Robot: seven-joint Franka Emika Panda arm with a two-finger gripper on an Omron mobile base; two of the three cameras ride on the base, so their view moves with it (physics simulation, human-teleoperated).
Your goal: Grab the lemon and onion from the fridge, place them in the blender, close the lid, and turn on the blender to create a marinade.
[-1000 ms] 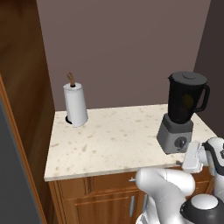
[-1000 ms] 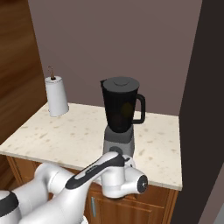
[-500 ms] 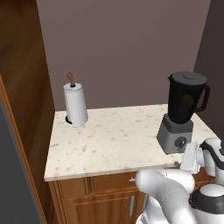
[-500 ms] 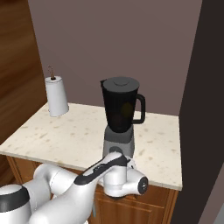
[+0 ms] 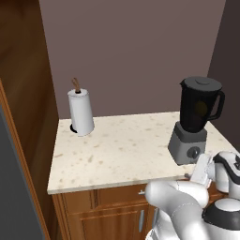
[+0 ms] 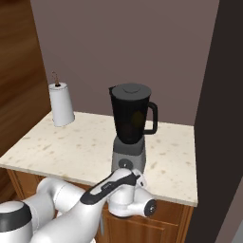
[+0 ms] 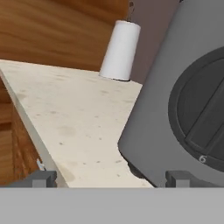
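1. The blender (image 5: pixel 196 119) is seen standing on the pale speckled counter (image 5: pixel 122 145), at its right end, with the lid (image 6: pixel 131 89) seated on the jar's mouth.
2. Through the dark translucent jar a yellowish blur is made out in both base views, likely the lemon (image 5: pixel 201 108); its outline cannot be told, and no reddish ball can be made out beside it.
3. A white paper-towel roll (image 5: pixel 81 112) is seen upright, well to the left of the blender, near the wall.
4. The gripper (image 7: pixel 111 177) is held just in front of the blender's grey base; its two finger tips (image 7: pixel 43 178) are set wide apart with nothing between them.
5. In the hand view the round knob (image 7: pixel 202 116) is shown large and cut off at the right edge, with a small numeral below it; the jar is out of that frame.
6. In the right base view the knob is seen just above the gripper, while in the left base view it is seen small on the base's front.
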